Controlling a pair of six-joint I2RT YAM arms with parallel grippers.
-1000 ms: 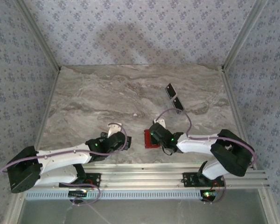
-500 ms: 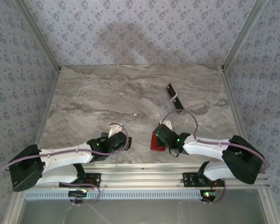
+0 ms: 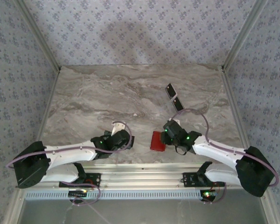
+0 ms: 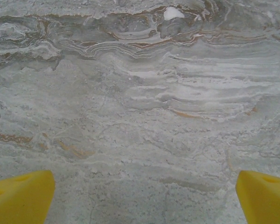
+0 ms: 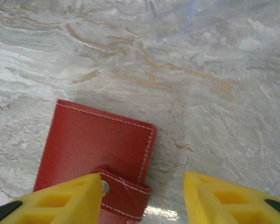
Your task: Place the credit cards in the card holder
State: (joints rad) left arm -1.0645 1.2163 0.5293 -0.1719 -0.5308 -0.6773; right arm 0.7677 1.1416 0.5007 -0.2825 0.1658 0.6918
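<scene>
Marble table [image 3: 98, 98], red card holder [image 5: 98, 144] lying flat; right gripper [image 5: 142, 186] parted over it, left gripper [image 4: 142, 186] wide; both empty

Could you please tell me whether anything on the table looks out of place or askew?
Nothing is damaged or spilled. The red card holder lies closed with its strap over the edge, and two black cards lie skewed farther back on the table.

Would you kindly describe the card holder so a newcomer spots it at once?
On the marble table, look near the front edge, beside the right gripper. The card holder is red, stitched, with a snap strap, unlike the two black cards farther back.
</scene>
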